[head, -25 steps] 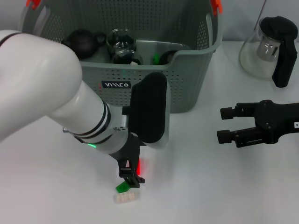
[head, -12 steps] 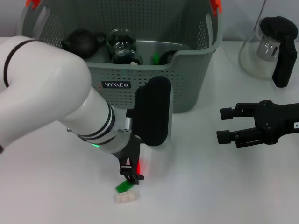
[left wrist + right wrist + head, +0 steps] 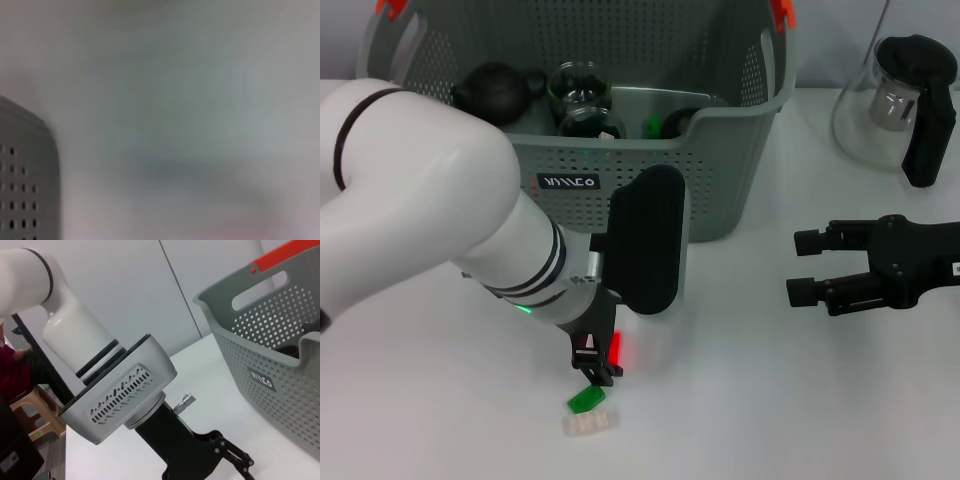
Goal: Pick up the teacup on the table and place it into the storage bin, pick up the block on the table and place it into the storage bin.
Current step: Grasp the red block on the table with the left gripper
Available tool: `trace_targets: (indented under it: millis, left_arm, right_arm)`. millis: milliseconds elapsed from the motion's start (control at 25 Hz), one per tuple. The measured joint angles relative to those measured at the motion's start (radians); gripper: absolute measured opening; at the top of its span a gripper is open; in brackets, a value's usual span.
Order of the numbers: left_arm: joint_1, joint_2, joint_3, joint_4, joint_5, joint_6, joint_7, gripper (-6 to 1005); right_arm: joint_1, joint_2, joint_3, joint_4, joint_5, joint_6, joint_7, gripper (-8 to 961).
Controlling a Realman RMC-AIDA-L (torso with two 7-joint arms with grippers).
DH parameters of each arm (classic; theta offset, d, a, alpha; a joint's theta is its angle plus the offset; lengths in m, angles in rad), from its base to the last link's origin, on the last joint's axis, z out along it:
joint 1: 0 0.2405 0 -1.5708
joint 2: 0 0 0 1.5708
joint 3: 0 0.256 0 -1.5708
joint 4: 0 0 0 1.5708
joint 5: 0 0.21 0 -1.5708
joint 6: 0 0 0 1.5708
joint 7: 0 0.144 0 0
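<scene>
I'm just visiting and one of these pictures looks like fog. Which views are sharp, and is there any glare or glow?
Left wrist view: almost wholly out of focus, only a perforated corner of the storage bin readable. Head view: sharp; red and green lights glow on the left arm above the green block, throwing a red tint on the table; the glass pot shows reflections. Right wrist view: sharp, evenly lit.

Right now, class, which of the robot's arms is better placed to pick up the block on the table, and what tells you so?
The left. Its hand hangs just above the green block in front of the bin, while the right hand sits open well off to the side, away from the block.
</scene>
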Motion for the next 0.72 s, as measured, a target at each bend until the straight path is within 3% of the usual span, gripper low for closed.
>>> trace_targets:
  millis: [720]
  left_arm:
    - [-0.006, 0.000, 0.005, -0.006, 0.000, 0.001, 0.005, 836]
  right_arm:
    - [-0.001, 0.001, 0.000, 0.000, 0.000, 0.002, -0.002, 943]
